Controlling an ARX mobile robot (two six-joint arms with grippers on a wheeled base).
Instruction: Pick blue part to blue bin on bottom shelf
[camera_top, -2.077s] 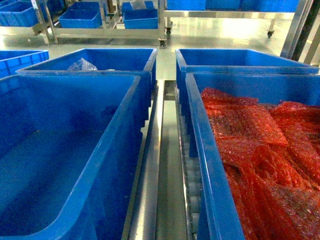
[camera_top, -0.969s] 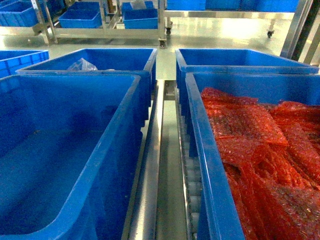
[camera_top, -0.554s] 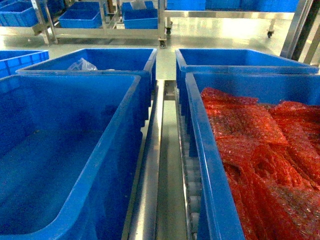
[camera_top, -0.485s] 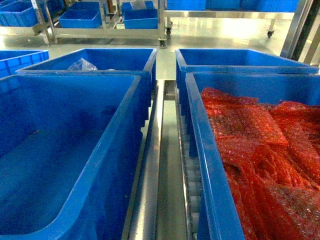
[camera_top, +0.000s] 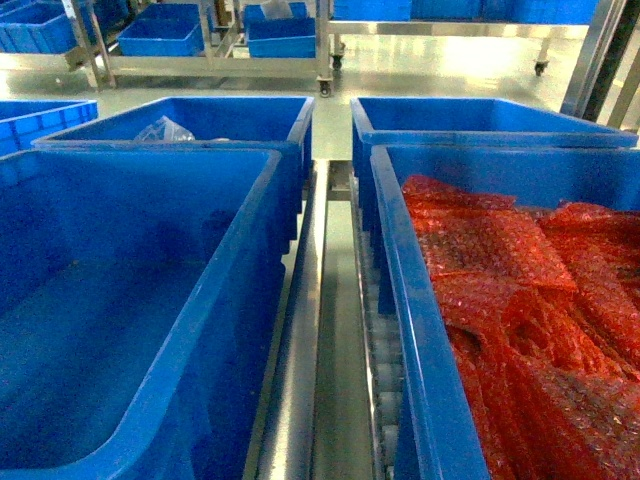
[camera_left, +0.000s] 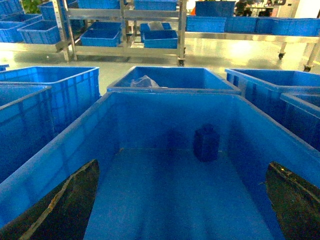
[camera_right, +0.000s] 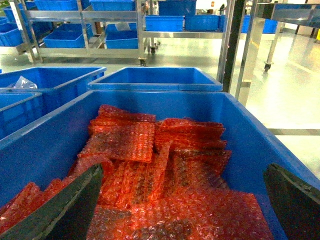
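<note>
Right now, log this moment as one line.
left gripper: open over blue bin | blue part: inside | right gripper: open over red bubble-wrap bags

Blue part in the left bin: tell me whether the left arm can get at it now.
Probably yes. The blue part stands alone against the bin's far wall, and the open left tool faces it with nothing between.

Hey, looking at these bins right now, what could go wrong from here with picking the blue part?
The blue part is dark blue against the blue bin, easy to misjudge, and it stands close to the far wall, so the left gripper might bump the wall. The right gripper hangs open over the red bubble-wrap bags, which aren't the target; closing there would likely grab the wrong item.
</note>
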